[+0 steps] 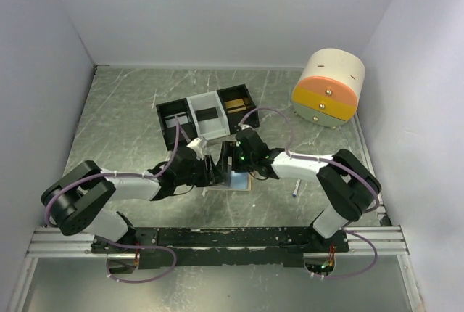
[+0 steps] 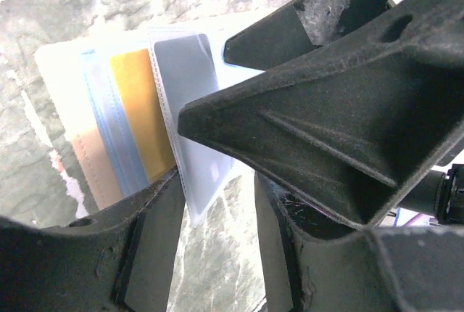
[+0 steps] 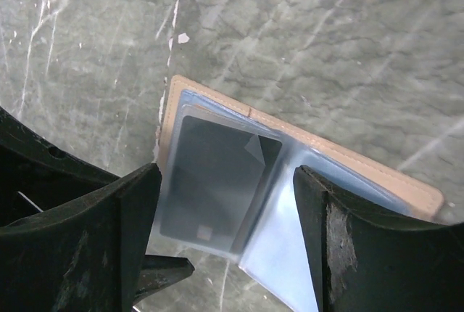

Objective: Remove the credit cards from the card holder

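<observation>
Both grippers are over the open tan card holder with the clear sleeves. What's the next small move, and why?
Probably close the left gripper on the clear plastic sleeve whose end lies between its open fingers, to steady the tan bifold card holder. The right gripper stands open astride the dark grey card, gripping nothing yet.

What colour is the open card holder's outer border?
Tan; the flat bifold card holder shows it best in the right wrist view.
</observation>
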`<control>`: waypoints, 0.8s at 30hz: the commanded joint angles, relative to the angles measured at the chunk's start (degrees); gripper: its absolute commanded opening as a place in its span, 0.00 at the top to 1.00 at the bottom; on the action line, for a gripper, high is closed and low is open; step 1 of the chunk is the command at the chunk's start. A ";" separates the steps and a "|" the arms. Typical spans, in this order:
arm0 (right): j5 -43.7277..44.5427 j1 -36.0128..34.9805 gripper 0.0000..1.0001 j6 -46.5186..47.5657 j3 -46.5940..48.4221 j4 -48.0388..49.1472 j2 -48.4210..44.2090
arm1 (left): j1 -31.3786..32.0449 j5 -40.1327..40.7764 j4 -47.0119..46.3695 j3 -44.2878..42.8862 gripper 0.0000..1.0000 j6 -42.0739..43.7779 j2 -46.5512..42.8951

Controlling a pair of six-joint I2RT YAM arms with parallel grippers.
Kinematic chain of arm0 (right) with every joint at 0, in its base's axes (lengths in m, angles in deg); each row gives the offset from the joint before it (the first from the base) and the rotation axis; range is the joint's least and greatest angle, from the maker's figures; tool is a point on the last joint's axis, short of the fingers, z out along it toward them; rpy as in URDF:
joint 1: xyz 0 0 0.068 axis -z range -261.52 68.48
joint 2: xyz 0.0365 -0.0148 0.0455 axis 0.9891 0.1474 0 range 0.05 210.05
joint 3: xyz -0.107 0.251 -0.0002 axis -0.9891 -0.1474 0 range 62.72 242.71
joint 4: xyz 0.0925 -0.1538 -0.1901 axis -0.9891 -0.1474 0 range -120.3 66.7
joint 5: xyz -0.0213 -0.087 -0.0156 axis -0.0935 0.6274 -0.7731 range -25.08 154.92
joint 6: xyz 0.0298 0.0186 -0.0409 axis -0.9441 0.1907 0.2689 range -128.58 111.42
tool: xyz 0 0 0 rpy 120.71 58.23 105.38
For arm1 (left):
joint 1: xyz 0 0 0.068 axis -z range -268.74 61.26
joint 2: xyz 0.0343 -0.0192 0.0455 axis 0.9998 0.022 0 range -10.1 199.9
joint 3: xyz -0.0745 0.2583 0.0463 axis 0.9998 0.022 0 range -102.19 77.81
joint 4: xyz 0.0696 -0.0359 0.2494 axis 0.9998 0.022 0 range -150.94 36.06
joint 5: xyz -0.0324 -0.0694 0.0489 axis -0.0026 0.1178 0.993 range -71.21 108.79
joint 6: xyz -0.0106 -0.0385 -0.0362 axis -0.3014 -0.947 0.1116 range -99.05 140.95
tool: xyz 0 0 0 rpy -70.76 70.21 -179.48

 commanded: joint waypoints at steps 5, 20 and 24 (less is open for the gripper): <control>3.28 0.75 0.24 -0.30 -3.03 -5.59 -5.97 | 0.42 -4.48 -6.03 -4.70 0.46 1.48 2.73; 14.69 2.80 0.27 -5.34 -8.25 -8.93 -17.09 | 4.33 -7.98 -3.18 -11.20 0.41 5.78 8.12; 14.00 3.26 0.27 -5.15 -8.42 -9.08 -17.69 | 4.37 -8.40 -3.27 -11.24 0.38 5.71 8.89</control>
